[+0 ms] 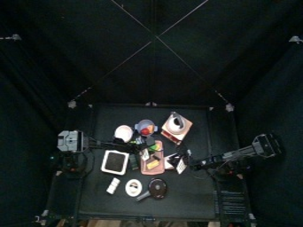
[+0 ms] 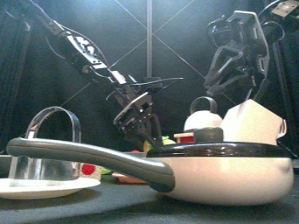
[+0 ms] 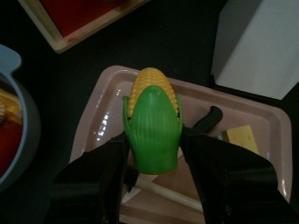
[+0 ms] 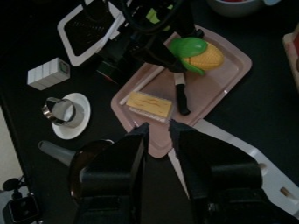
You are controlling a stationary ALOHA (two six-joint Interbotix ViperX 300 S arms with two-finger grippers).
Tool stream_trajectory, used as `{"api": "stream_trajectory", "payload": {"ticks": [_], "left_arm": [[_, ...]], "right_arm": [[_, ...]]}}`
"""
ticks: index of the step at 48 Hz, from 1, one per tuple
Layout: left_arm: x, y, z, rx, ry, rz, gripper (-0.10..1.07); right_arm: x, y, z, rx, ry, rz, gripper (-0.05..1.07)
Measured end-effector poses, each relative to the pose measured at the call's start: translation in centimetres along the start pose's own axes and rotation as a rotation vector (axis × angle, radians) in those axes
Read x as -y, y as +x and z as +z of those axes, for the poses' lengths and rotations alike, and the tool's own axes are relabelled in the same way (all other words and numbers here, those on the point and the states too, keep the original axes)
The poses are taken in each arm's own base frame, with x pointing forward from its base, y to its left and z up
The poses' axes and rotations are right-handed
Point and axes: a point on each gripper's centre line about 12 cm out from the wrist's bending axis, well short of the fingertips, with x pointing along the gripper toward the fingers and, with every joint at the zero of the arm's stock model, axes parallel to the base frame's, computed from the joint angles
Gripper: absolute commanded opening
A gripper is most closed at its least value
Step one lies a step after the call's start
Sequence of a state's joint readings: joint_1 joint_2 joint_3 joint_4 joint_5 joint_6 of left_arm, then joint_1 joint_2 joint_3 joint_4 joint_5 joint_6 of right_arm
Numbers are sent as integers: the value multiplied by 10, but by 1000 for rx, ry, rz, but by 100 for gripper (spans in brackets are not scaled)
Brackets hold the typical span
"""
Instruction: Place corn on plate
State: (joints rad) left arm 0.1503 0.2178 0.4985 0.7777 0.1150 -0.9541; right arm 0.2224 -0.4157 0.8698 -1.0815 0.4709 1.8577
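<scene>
Plainly, my left gripper [image 3: 156, 171] stood spread wide around the corn [image 3: 155, 118] — one dark jaw on each side of its green husk, the yellow kernel end pointing away from my wrist. The jaws pressed the husk; they stood close against it on both sides.

The corn was held up above the pink tray [image 3: 264, 122], toward the tray's edge rather than its middle. On the same tray, at about three o'clock from the corn in my wrist's view, lay a black-handled knife [image 3: 205, 121], and past that a yellow block like butter [image 3: 242, 137]. A white box [image 3: 264, 42] stood beyond the tray's far rim, and a red-floored wooden tray [image 3: 79, 16] lay off at eleven o'clock.

From above, the pink tray [image 1: 155, 162] sat near the table's centre, with my left arm reaching in over it. The white plate [image 1: 134, 187] lay at about seven o'clock from the tray, apart from it and with no corn on it.

My right gripper [image 4: 158, 149] hung back from the tray — its jaws almost together, nothing between them.
</scene>
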Motion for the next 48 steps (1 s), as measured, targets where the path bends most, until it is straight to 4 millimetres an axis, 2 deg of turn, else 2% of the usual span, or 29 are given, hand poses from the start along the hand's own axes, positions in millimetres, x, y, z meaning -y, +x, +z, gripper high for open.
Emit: {"api": "stream_trajectory", "payload": {"ticks": [18,33,48], "left_arm": [[-5,3,-2,-10,-8,12,96],[-5,2,-1,-7,-12,12,97],[-5,-18,7,31,-20,5,97]], "right_arm": [[0,0,0,2,-2,-1,68],[0,0,0,1,-1,0,68],[0,0,0,1,-1,0,68]]}}
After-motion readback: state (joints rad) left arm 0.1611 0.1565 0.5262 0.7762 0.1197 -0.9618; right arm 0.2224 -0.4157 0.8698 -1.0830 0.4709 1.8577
